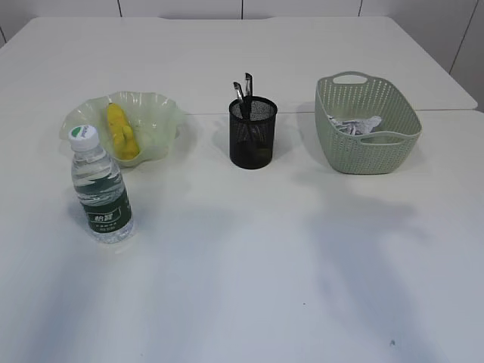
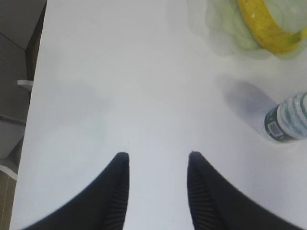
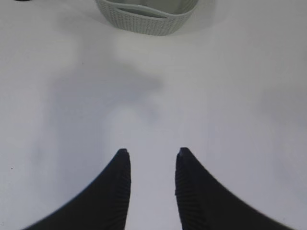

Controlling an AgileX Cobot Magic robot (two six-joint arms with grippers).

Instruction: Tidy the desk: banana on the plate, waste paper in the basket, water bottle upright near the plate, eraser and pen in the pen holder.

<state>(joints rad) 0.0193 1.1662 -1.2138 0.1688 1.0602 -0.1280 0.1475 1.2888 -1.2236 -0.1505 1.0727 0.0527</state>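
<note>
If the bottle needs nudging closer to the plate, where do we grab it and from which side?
Likely the labelled midsection of the water bottle, jaws level. It stands upright, a narrow cylinder, cap up. Come from its front-left: the plate with the banana sits just behind it, so that side is crowded. The left gripper is open, empty and nearest.

Count on desk (image 1: 249, 280), exterior view:
- Banana (image 1: 121, 131): one, in plate (image 1: 162, 113), 10 o'clock of desk centre.
- Plate: one.
- Water bottle (image 1: 100, 187): one, upright, 6 o'clock of plate.
- Pen holder (image 1: 252, 132): one, 12 o'clock of centre.
- Pens (image 1: 243, 92): two dark tops visible above holder rim; eraser not discernible.
- Basket (image 1: 368, 125): one, 2 o'clock of centre.
- Waste paper (image 1: 355, 125): crumpled white mass in basket; piece count cannot be told.
</note>
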